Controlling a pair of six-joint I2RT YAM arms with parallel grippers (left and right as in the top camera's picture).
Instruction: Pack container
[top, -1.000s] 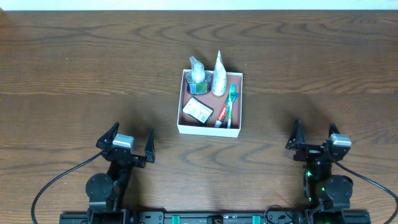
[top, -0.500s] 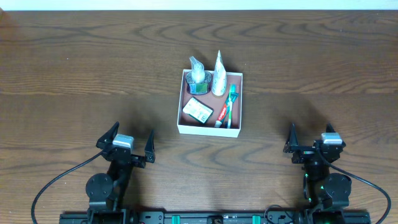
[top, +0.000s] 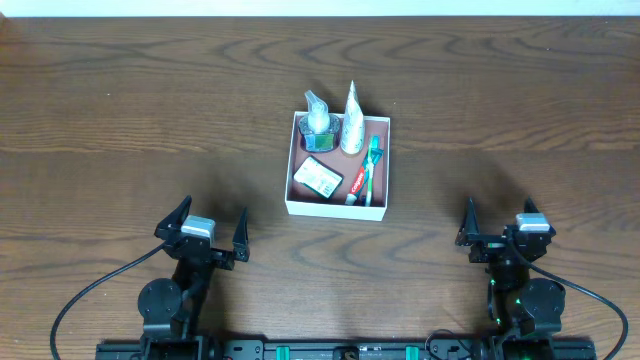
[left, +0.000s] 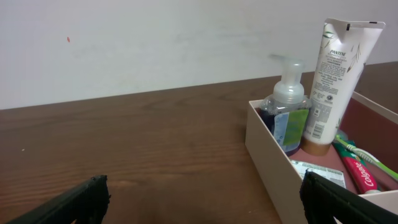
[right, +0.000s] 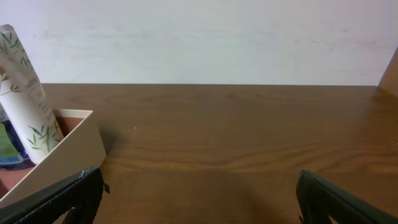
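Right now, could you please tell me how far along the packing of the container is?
Done: the container holds a pump bottle, a tube, a toothbrush, toothpaste and a small packet. In hand: nothing; the left claw and right claw stand open and empty, away from it. Left: no loose item shows outside it, so packing looks finished.

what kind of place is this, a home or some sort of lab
Probably a robot lab bench, not a home: the left gripper and right gripper stand at the edge of a wooden table, a plain white wall is behind it, and toiletries sit staged in one container.
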